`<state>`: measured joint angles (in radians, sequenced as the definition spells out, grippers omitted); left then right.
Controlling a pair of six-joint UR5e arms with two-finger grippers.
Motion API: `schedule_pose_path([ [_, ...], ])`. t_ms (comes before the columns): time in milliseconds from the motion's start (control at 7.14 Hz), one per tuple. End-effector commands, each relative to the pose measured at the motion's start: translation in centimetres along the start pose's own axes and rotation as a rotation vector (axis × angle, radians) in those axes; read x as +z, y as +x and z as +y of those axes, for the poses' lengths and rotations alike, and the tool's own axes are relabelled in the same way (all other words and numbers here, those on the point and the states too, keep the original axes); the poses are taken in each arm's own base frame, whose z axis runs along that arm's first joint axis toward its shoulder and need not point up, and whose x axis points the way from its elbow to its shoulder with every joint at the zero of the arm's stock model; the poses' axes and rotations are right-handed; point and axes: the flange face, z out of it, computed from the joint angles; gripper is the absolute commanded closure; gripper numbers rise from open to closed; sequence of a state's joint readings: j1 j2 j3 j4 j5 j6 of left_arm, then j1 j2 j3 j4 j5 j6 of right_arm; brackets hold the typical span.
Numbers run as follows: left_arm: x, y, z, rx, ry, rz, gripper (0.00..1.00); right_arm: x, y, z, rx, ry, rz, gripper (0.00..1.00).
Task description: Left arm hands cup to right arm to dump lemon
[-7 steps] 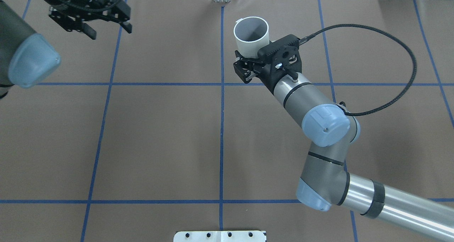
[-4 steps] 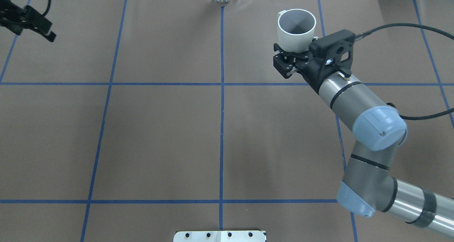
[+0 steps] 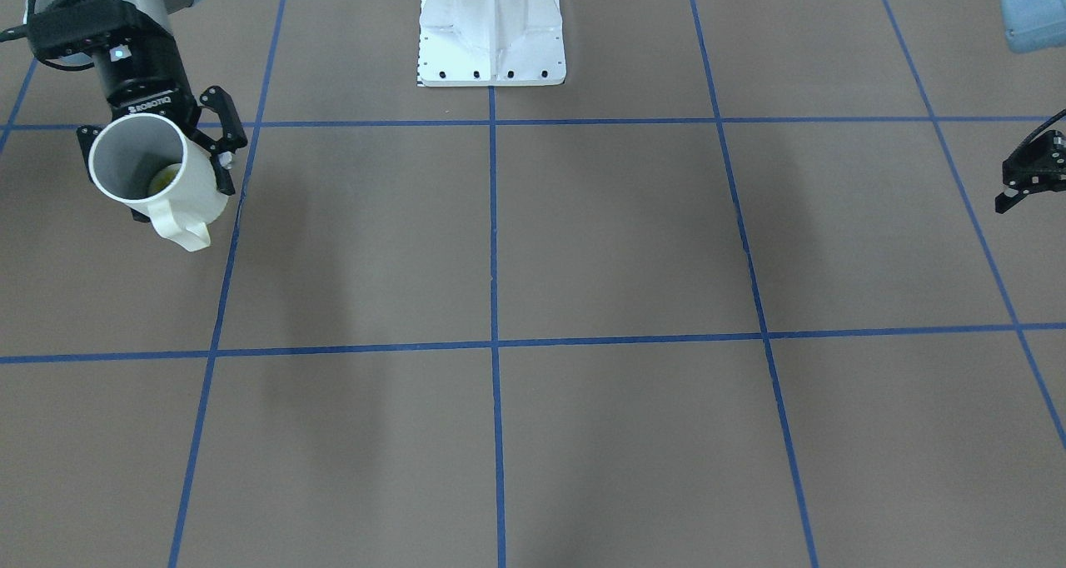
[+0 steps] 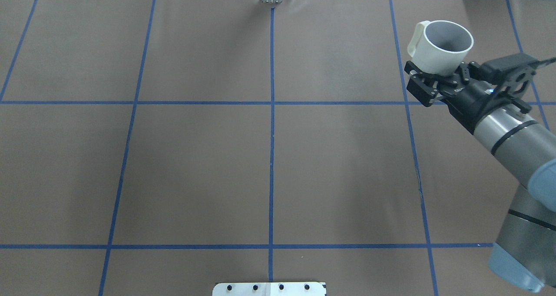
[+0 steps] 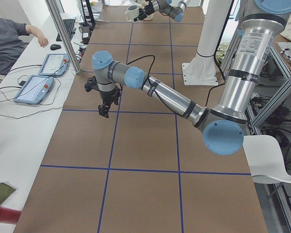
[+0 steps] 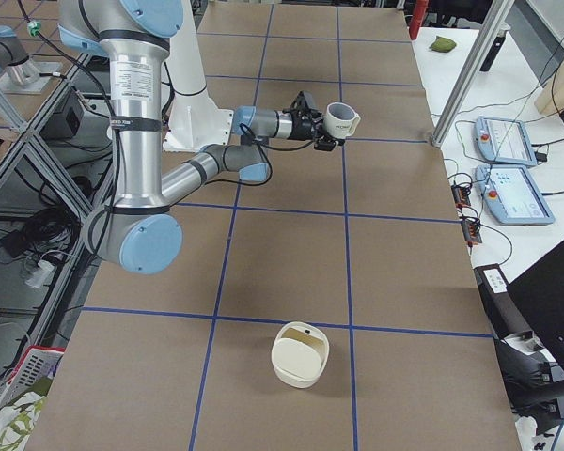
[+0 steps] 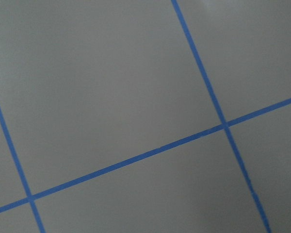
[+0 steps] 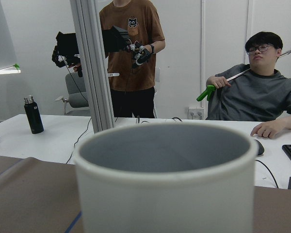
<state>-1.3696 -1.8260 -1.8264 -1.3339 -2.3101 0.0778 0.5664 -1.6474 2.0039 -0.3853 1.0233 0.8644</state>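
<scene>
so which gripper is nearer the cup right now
Right. The right gripper clamps the cup with its fingers; the left gripper hangs far across the table, apart from it.

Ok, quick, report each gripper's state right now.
Left gripper: wide open.
Right gripper: jaws shut on the cup, lemon inside.
</scene>
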Motion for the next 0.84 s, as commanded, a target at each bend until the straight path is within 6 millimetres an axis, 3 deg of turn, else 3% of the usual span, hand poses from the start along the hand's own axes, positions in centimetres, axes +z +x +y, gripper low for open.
schedule_pose_path([
  [0,0.1,-0.3,0.2,0.003,-0.003,0.001,0.00,-4.7,7.1,0.9,0.191,0.034,-0.003,1.00],
  [140,0.3,-0.4,0.3,-0.001,-0.006,0.001,0.00,-6.1,11.2,2.3,0.228,0.056,-0.001,1.00],
  [280,1.7,-1.9,1.5,-0.026,-0.033,0.006,0.00,-7.6,15.9,4.3,0.244,0.088,-0.014,1.00],
  [420,1.4,-2.5,1.8,-0.038,-0.027,0.002,0.00,-8.8,19.3,5.6,0.250,0.099,-0.006,1.00],
  [701,1.0,-2.3,1.6,-0.043,-0.020,0.001,0.00,-10.3,24.3,6.9,0.445,0.120,0.043,1.00],
])
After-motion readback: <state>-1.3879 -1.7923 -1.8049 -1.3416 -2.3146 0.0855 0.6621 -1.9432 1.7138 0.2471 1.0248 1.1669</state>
